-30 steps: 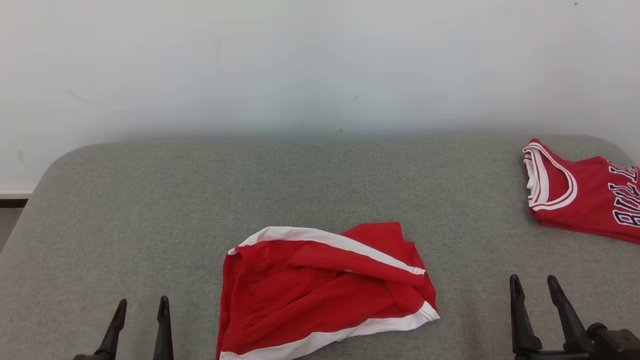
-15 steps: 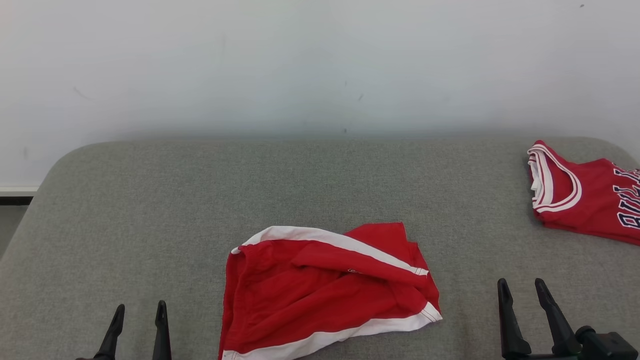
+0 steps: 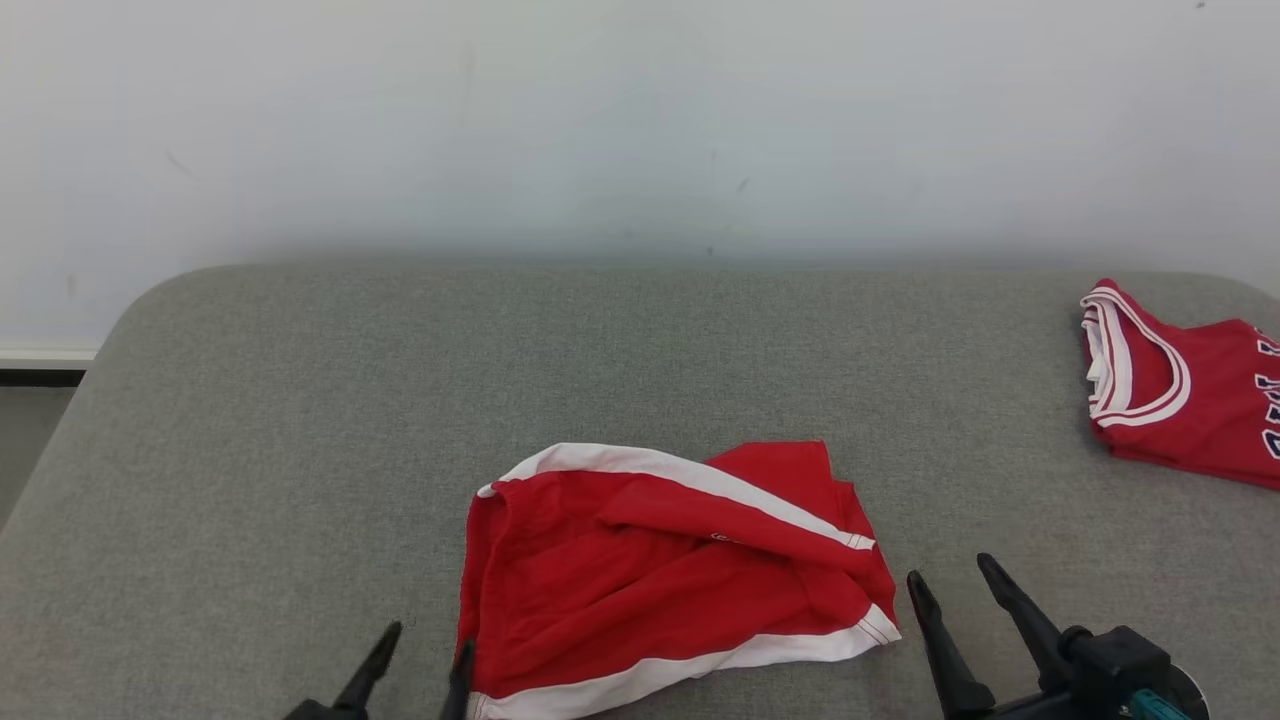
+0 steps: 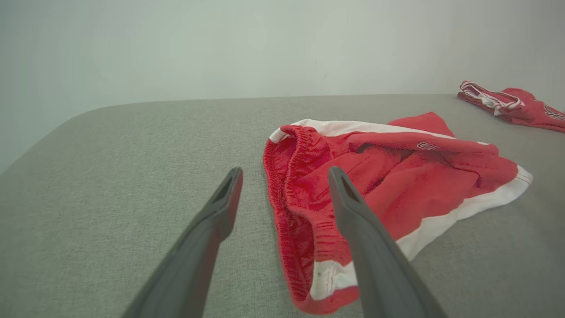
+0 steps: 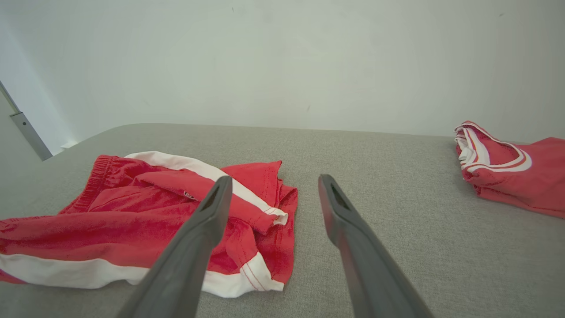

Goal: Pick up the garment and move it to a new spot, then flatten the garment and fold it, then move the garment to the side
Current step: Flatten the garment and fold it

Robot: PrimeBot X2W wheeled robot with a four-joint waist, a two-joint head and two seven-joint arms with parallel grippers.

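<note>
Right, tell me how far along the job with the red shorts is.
Done: nothing visible; the red shorts lie crumpled on the grey surface. In hand: the left gripper, open, sits at the waistband edge and the right gripper, open, by the hem corner; neither grips cloth. Left: pick up, move, flatten, fold, set aside. A red jersey lies at the far right.

Red jersey [image 3: 1190, 410] lies on grey padded surface [image 3: 600, 350].
</note>
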